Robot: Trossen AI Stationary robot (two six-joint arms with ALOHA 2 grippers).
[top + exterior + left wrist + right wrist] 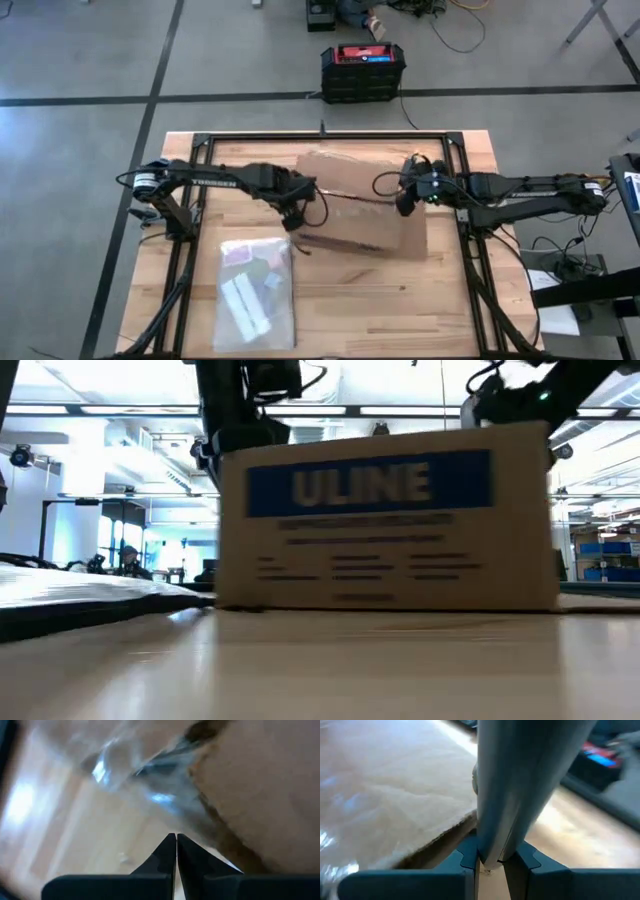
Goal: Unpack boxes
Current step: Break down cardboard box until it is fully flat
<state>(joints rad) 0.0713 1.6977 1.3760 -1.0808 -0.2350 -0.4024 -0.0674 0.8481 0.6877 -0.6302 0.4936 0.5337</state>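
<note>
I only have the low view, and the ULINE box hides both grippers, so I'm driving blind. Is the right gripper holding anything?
Observer: Yes. The right gripper is clamped on a grey tool handle, apparently a box cutter.
Operator: And the left one?
Observer: The left gripper is shut on nothing, at the box's left edge.
Operator: Anything beside the box?
Observer: A clear plastic bag lies flat on the table, on the left arm's side, apart from the box.
</note>
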